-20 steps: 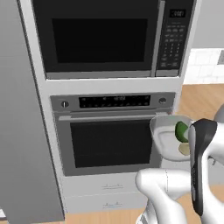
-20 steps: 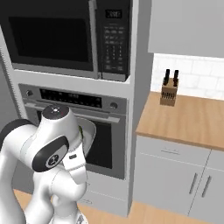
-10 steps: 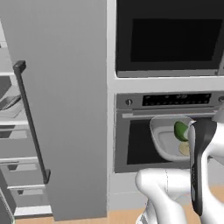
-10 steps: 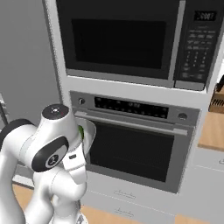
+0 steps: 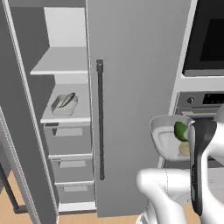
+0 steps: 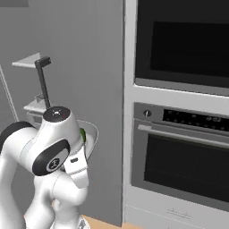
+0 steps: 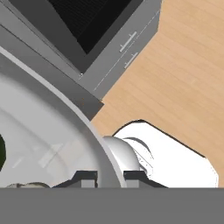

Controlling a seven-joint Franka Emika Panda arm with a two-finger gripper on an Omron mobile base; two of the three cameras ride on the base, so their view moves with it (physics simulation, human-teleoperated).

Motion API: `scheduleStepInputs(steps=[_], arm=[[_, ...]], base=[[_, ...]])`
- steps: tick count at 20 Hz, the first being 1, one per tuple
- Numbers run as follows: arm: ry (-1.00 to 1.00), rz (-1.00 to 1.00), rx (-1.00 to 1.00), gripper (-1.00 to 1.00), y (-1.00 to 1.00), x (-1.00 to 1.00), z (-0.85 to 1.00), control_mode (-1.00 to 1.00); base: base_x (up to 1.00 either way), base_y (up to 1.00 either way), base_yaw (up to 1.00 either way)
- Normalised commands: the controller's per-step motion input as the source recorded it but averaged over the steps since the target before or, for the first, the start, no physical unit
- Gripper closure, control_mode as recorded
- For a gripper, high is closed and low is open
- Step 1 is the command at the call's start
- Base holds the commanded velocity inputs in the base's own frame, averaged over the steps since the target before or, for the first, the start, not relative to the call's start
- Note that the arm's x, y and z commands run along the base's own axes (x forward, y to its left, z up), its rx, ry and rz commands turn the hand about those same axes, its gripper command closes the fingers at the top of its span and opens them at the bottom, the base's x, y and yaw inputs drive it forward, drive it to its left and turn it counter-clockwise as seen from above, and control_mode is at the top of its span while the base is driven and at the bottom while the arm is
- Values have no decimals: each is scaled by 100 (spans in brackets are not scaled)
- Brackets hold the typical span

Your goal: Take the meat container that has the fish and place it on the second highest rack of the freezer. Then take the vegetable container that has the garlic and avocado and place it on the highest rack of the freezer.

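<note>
the base has been driven left, so the open freezer [image 5: 131,87] is now faced. the vegetable container [image 5: 164,138], with avocado [image 5: 180,130] and garlic [image 5: 184,149], is clamped at its rim by the gripper [image 7: 109,176]. the fish [image 5: 66,99] lies in its tray [image 5: 63,107] on the second highest rack [image 5: 65,116]; the highest rack [image 5: 61,65] is above, the oven [image 6: 179,161] beside.

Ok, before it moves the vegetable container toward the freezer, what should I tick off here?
1. Freezer door open: ok, shelves and drawers show in the left base view.
2. Fish container already on the second highest rack: ok.
3. Highest rack free for the next container: ok, nothing on the part that shows.
4. End effector shut on the vegetable container: ok, its fingertips pinch the rim.
5. Avocado in the held container: ok. Garlic: a pale lump beside it, mostly hidden by the arm.
6. Container level: cannot tell.
</note>
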Motion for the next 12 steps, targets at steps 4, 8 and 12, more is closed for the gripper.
scheduleStepInputs(steps=[4, 8, 12], arm=[[0, 0, 0, 100, 0, 0, 0, 100], [0, 0, 0, 100, 0, 0, 0, 100], [0, 0, 0, 100, 0, 0, 0, 100]], base=[[9, 100, -4], [16, 93, -1], [79, 41, 0]])
